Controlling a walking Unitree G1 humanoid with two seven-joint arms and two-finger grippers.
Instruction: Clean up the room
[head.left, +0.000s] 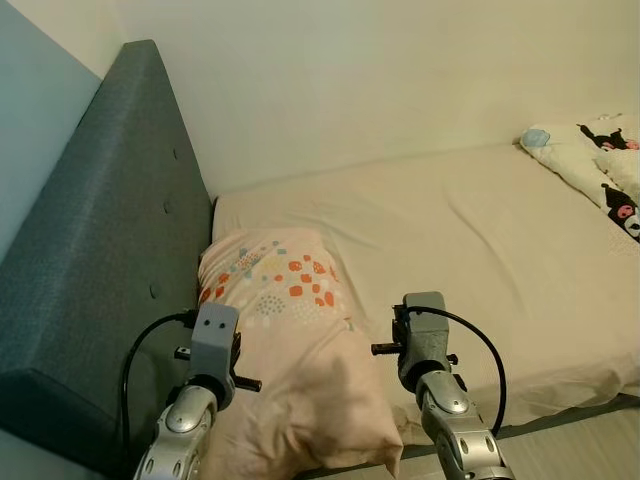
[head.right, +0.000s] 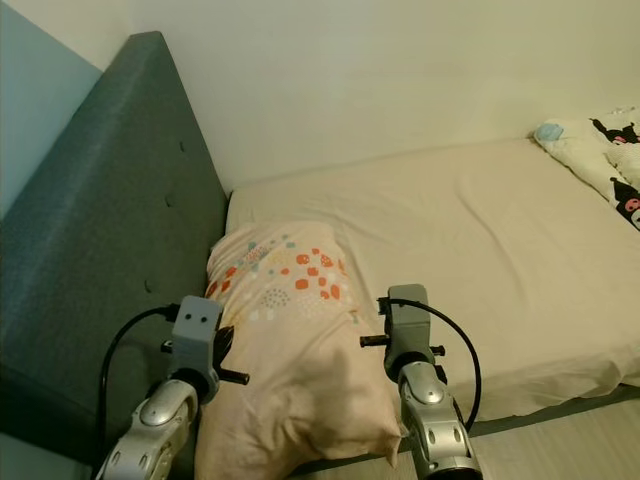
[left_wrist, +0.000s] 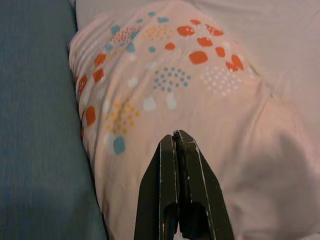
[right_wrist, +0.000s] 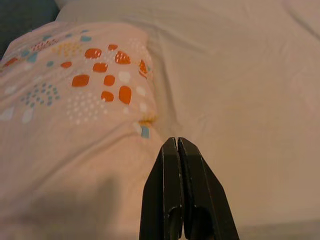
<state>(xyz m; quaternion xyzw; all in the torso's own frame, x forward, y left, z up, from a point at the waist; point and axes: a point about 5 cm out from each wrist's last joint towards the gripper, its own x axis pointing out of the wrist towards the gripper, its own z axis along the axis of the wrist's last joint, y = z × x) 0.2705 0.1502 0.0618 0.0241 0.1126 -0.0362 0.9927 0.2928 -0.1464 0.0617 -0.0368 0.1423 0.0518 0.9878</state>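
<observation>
Against the grey upholstered headboard (head.left: 90, 250), where a tidied bed wants it, lies the pale pink pillow with orange and blue spots (head.left: 285, 330); the left gripper (left_wrist: 176, 150) and right gripper (right_wrist: 177, 155) flank it, raised forward, fingers pressed together, empty.

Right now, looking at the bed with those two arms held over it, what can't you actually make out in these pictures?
- Blanket: cut off by the right edge of the eye views, so its full extent is unknown.
- Small blue thing by the blanket: too small to identify.
- Pillow: its near end runs under the frame's bottom edge, between the left gripper and right gripper.
- Headboard: its lower part is cut off at the bottom edge.
</observation>
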